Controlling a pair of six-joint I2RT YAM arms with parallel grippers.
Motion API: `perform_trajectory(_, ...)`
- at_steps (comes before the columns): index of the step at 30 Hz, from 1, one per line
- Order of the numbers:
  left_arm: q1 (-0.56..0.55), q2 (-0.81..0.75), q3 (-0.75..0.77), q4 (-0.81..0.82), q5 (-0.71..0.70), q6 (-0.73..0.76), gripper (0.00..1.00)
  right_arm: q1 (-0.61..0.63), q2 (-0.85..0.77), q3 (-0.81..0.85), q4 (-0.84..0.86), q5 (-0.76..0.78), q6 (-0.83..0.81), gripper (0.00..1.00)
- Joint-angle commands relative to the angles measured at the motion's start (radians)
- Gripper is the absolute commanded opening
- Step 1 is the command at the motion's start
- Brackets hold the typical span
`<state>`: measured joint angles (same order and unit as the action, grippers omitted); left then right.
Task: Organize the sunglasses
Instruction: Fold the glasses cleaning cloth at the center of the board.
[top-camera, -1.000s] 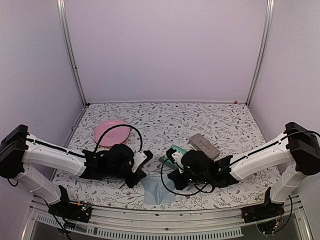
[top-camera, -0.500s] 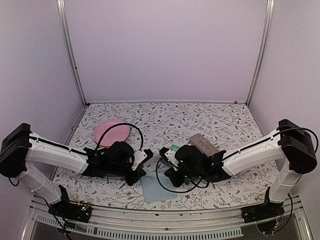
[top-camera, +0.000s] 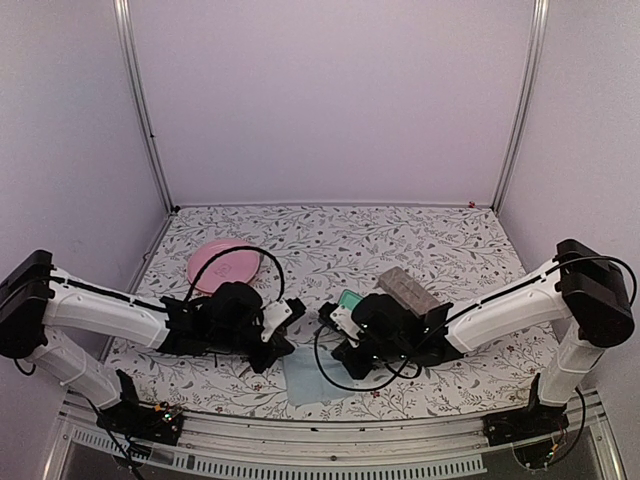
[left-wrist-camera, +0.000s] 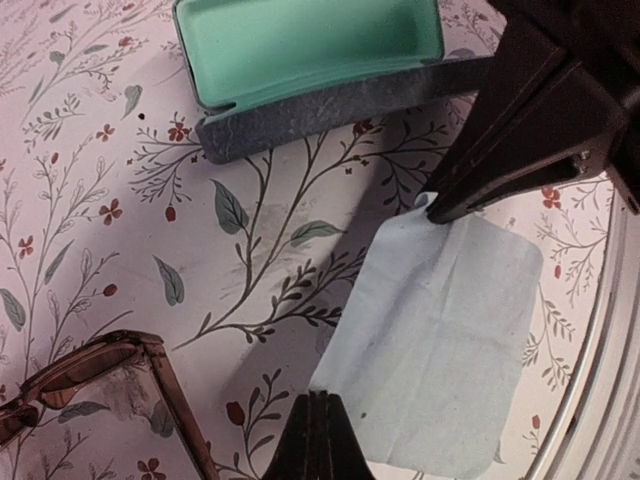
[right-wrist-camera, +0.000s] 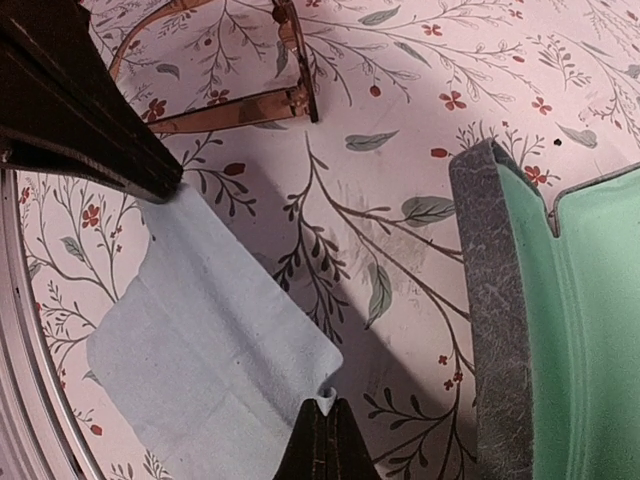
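The sunglasses, thin dark frame with reddish-brown lenses, lie on the floral table; they also show in the right wrist view as sunglasses. A pale blue cloth lies between the two arms. My left gripper is shut on one corner of the cloth. My right gripper is shut on the neighbouring corner of the cloth, which puckers up between its tips. An open blue-grey case with a mint-green lining lies just beyond the cloth.
A pink plate sits at the left. A closed grey-brown case lies behind the right arm. The open case is close beside my right gripper. The table's metal front rail runs near the cloth.
The right arm has moved a little and the left gripper has shifted slightly. Both stay shut. The cloth has barely moved.
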<state>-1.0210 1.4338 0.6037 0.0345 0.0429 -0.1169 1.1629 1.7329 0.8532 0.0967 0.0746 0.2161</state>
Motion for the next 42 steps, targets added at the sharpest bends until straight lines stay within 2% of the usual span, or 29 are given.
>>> perform_trajectory(1,-0.015,-0.034,-0.026,0.024,0.036,-0.016,0.00,-0.006,-0.044,-0.041,0.003,-0.036,-0.012,0.00)
perform_trajectory(19,-0.105,-0.011,-0.051,0.047,0.010,-0.077,0.00,0.001,-0.095,-0.134,0.063,-0.098,0.057,0.03)
perform_trajectory(33,-0.083,-0.029,0.004,-0.016,-0.086,-0.023,0.00,0.015,-0.092,-0.095,0.055,0.000,0.123,0.05)
perform_trajectory(42,-0.045,-0.013,0.030,-0.026,-0.096,0.015,0.00,0.003,-0.042,-0.028,0.046,0.048,0.098,0.06)
